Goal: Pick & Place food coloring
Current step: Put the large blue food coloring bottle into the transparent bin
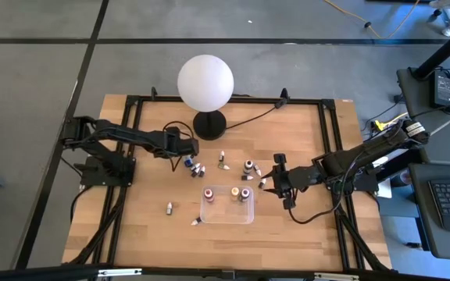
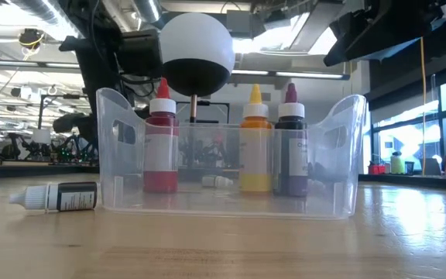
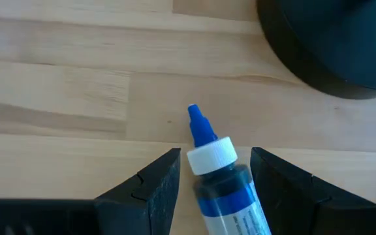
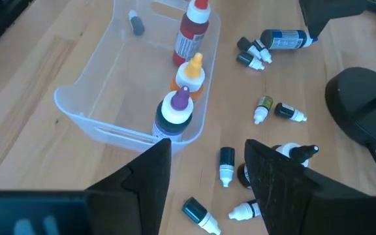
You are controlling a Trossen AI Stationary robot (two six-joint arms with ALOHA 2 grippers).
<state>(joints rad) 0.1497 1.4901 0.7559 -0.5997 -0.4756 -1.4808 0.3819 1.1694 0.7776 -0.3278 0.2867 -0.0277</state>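
A blue food coloring bottle [image 3: 224,189] lies on its side on the wood, blue tip and white collar pointing away from my left gripper [image 3: 214,156]. That gripper is open, with one finger on each side of the bottle's neck and a small gap on both sides. In the high view it is [image 1: 184,154], left of the lamp base. My right gripper [image 4: 207,163] hangs open above the table by the tray's right end [image 1: 276,181], holding nothing. Red [image 4: 191,29], orange [image 4: 189,77] and purple-capped [image 4: 175,111] bottles stand upright in the clear tray [image 1: 226,215].
The white globe lamp [image 1: 205,82] stands on its black base [image 3: 331,46], just beyond the blue bottle. Several small dropper bottles lie loose between the arms [image 4: 263,108] [image 4: 226,163] and near the tray's left end [image 1: 169,208] [image 2: 60,196].
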